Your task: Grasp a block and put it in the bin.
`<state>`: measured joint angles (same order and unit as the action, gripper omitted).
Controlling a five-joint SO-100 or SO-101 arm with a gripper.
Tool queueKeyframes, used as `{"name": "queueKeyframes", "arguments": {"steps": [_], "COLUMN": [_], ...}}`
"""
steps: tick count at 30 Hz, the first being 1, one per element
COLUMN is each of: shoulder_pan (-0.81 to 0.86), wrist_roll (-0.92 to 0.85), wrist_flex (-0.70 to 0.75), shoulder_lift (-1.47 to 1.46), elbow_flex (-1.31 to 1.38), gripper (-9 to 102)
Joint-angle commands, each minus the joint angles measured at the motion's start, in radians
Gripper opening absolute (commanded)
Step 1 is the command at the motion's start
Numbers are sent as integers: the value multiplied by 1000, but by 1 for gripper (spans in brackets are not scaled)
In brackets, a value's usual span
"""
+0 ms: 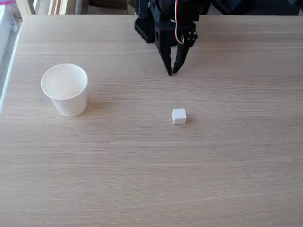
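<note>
2 task items are sitting on the desk (151,179) in the fixed view: block (179,116) and cup (65,89). Block is lying near centre, white, small, resting flat on the wood grain, nothing touching it. Cup is standing upright at the left, mouth facing up, well apart from the block; its inside is looking white, contents not discernible. Black arm (163,21) is coming in from the top edge, with red and white wires running down its side. Gripper (172,72) is pointing down toward the desk, tips hanging above and behind the block, clearly apart from it and holding nothing. The 2 fingers are converging to a near point, tips almost together, only a thin gap showing higher up between them. Whether the tips are touching the desk I cannot tell from this angle. Block is sitting roughly in line with the gripper, a bit to the right, nearer the camera. Light wooden slats are showing past the desk's far left corner.
</note>
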<state>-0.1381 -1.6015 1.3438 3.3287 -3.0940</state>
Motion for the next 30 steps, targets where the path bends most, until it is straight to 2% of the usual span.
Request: {"name": "queueKeyframes", "arguments": {"steps": [1,15,25,30], "shoulder_pan": [-3,3,-69,-34], "wrist_roll": [-11,-2,61,43], "wrist_flex": [2,-61,-80,-94], "shoulder_lift": [-2,-133,-508,-664], "elbow_flex": [-9,58,410,523], "gripper": [1,0,0,13]}}
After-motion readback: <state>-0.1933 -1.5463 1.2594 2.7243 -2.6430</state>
